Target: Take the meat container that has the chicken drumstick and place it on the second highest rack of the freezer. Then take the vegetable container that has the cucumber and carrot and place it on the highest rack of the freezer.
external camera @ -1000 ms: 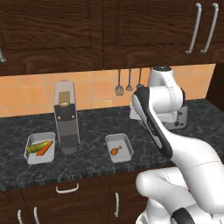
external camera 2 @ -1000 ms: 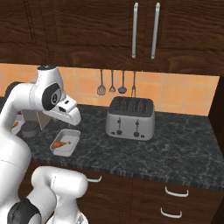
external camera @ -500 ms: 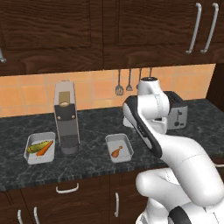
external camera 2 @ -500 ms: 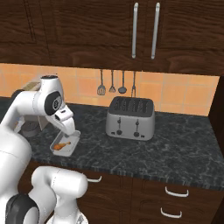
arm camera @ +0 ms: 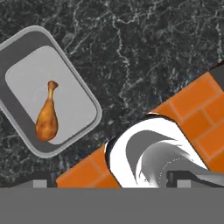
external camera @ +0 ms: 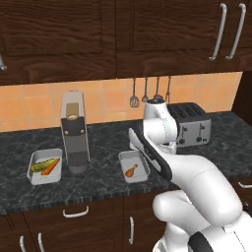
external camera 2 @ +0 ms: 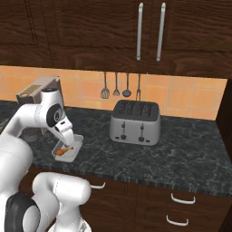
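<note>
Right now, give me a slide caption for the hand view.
Hand camera looks down on the chicken drumstick in its grey tray on the black counter.

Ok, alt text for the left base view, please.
A white robot arm bends over a dark stone counter beside a grey tray holding a chicken drumstick. Further left, a tray with cucumber and carrot.

Dark wooden upper cabinets (external camera: pixel 88 34) hang above the gripper, 2 long silver handles (external camera 2: pixel 149 31) to its right. Behind it runs an orange tiled backsplash (external camera: pixel 108 101). A black marbled counter (external camera 2: pixel 181 154) spreads below it, over dark lower cabinets (external camera 2: pixel 181 206).
</note>
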### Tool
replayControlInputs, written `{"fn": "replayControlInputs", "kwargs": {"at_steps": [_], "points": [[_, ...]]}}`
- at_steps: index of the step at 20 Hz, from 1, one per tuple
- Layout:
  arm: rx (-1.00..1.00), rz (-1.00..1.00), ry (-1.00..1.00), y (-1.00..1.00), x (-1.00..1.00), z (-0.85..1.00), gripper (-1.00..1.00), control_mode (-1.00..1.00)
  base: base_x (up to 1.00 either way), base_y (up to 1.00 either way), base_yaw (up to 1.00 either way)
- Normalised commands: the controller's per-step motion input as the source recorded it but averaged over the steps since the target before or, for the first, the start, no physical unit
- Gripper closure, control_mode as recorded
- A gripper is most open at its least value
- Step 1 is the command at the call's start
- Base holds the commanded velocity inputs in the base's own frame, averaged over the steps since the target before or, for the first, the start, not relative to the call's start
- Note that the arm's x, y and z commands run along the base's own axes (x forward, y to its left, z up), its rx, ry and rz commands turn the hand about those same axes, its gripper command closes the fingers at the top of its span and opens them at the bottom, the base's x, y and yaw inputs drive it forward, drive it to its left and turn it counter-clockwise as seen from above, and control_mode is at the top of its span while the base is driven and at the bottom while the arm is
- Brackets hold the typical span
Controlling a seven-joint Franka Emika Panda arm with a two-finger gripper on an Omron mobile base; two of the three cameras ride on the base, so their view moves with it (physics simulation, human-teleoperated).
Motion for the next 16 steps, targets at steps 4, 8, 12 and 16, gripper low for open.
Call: {"fn": "replayControlInputs", "kwargs": {"at_steps": [4, 8, 12, 16], "points": [[0.00, -0.04, 0.00, 0.09, 0.48, -0.32, -1.00, -1.00, 0.00, 0.00, 0.00], [0.00, -0.08, 0.00, 0.00, 0.48, -0.18, -1.00, -1.00, 0.00, 0.00, 0.00], [0.00, -0.01, 0.00, 0.00, 0.08, -0.28, -1.00, -1.00, 0.00, 0.00, 0.00], [0.00, 0.00, 0.00, 0.00, 0.00, -0.38, -1.00, -1.00, 0.00, 0.00, 0.00]]}}
